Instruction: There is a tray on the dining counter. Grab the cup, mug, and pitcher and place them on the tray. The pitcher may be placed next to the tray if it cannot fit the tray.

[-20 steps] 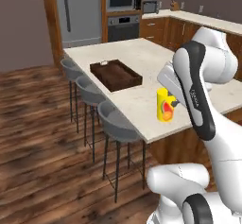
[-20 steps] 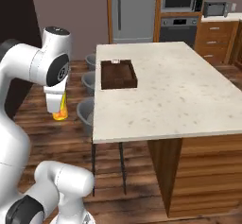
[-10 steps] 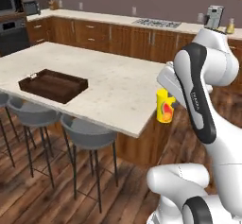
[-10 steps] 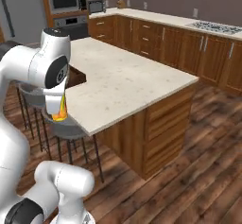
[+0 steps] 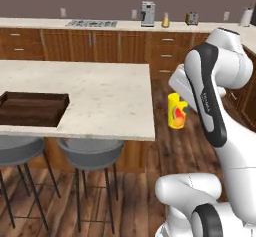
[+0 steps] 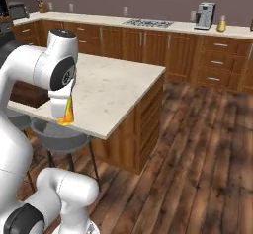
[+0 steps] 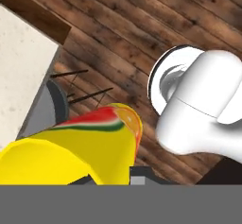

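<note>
— So where does it stand? That dining counter (image 5: 100,93) looks mostly bare to me

— It is, apart from the tray (image 5: 31,109) over on the left — dark wood, low sides, and from here I can see nothing in it. The arm is off the right end of the island, past the corner, above the wooden floor

— Carrying something?

— Yes — the cup (image 5: 176,111), the tall yellow tumbler with the red-orange mark. It hangs under the wrist, off the counter's right edge and roughly level with the top. From the other side it shows against the counter's near edge (image 6: 65,110), tucked below the white hand. The gripper (image 7: 101,178) is clamped down on it; looking along the hand, the yellow side fills the foreground with floorboards beneath

— And the mug, the pitcher?

— Can't spot either from where I'm standing. The back counter has a coffee machine (image 5: 147,14) and a few small things, nothing I'd call a mug or a carafe

— So nothing is done yet?

— I'd say one of three is in hand and none delivered. The cup is well apart from the tray, with part of the length of the island between them. It needs carrying over and setting down inside, then the mug and the pitcher fetched after that
</note>
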